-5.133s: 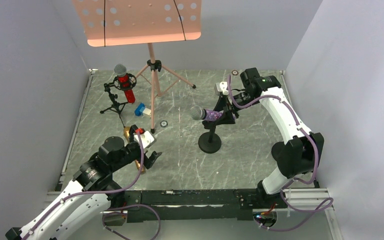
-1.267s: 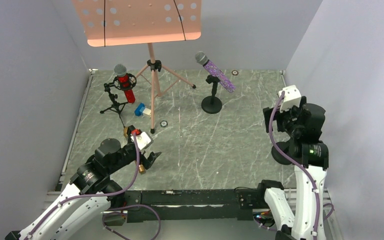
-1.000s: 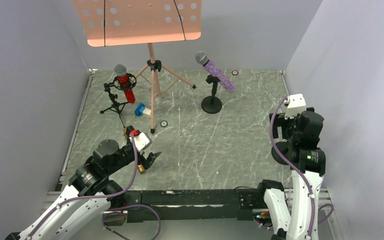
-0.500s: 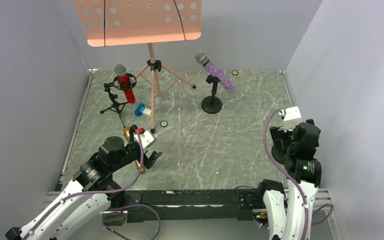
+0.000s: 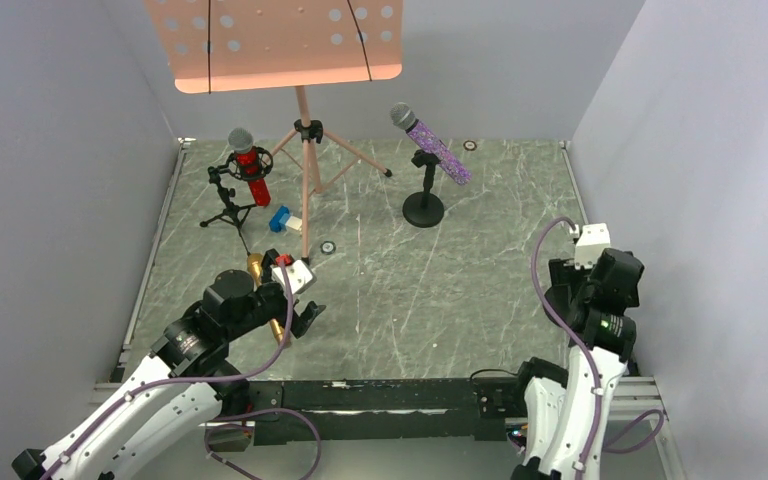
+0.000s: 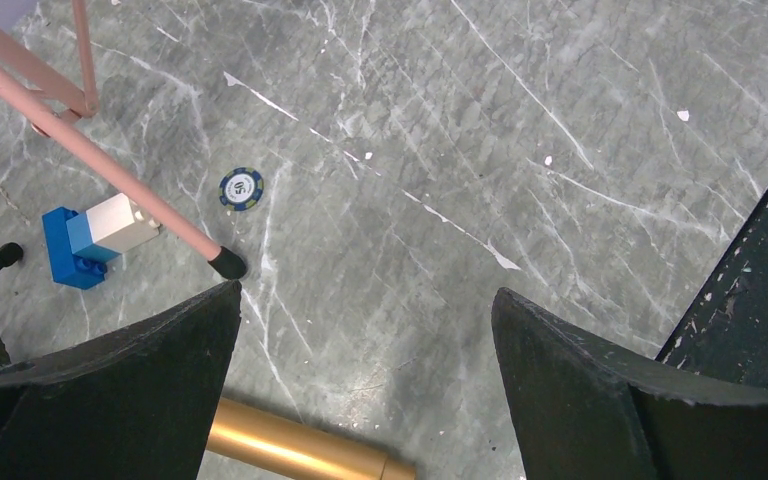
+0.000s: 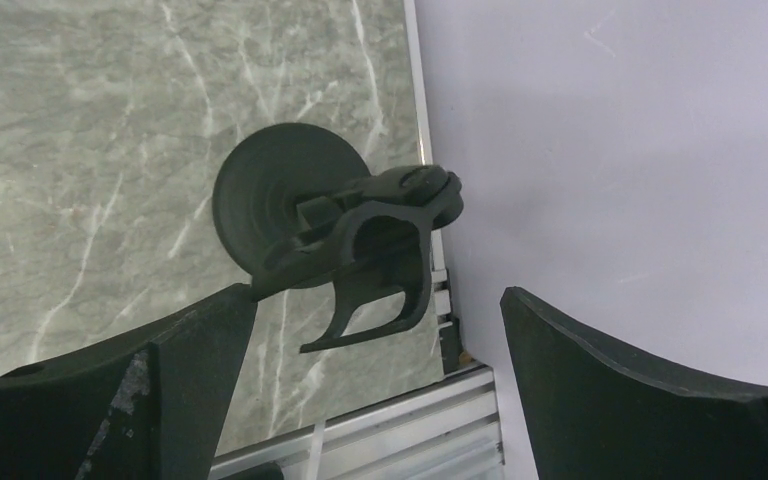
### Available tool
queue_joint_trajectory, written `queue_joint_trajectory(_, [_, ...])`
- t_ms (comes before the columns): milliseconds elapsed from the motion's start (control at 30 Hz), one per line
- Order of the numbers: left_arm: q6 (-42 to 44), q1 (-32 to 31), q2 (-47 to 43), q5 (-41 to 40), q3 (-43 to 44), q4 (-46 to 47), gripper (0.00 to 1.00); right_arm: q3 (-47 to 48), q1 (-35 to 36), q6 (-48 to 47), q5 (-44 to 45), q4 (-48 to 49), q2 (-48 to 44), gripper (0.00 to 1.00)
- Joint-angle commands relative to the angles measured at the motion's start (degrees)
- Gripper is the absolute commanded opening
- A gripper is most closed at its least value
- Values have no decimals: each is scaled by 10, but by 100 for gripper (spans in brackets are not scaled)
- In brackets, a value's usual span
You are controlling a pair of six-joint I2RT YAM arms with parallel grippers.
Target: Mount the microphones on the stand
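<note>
In the top external view, the red microphone (image 5: 252, 172) is seen seated upright in the tripod stand (image 5: 228, 200) at the far left of the table (image 5: 460, 290), beside the pink music stand (image 5: 305, 170). The purple microphone (image 5: 438, 148) is held tilted in the clip of the round-base stand (image 5: 423, 208) towards the far middle. The gold microphone (image 5: 256, 267) lies flat on the table at the near left, partly covered by the left gripper (image 5: 292, 300), whose jaws are spread above it. A blue-and-white block (image 5: 282, 218) and a small chip (image 5: 328, 247) are noted near the music stand's feet. The right gripper (image 5: 566, 282) is folded in at the near right, close to the wall (image 5: 680, 200); its jaw setting cannot be read from above. In the left wrist view, the left gripper (image 6: 365, 295) is shown wide open and holding nothing, with the gold microphone (image 6: 295, 452) lying crosswise on the table at the bottom of the gap. The block (image 6: 95, 238) and chip (image 6: 241, 187) lie beyond, by a leg of the music stand (image 6: 110, 165). In the right wrist view, the right gripper (image 7: 378, 291) is likewise wide open and unloaded, and an empty stand (image 7: 270, 200) with a round base and an open clip is seen beneath it, at the table edge against the wall (image 7: 610, 150).
</note>
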Motion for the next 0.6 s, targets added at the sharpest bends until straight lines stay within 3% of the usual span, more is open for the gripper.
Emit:
queue_joint_trajectory(0, [3, 0, 0, 1, 15, 16, 99, -28, -64, -46, -70, 46, -2, 99])
queue_joint_trajectory(267, [5, 0, 5, 7, 17, 15, 99, -68, -174, -135, -207, 65, 10, 99])
queue_joint_trajectory(567, [5, 1, 0, 10, 16, 16, 99, -88, -360, -261, -454, 68, 65, 99])
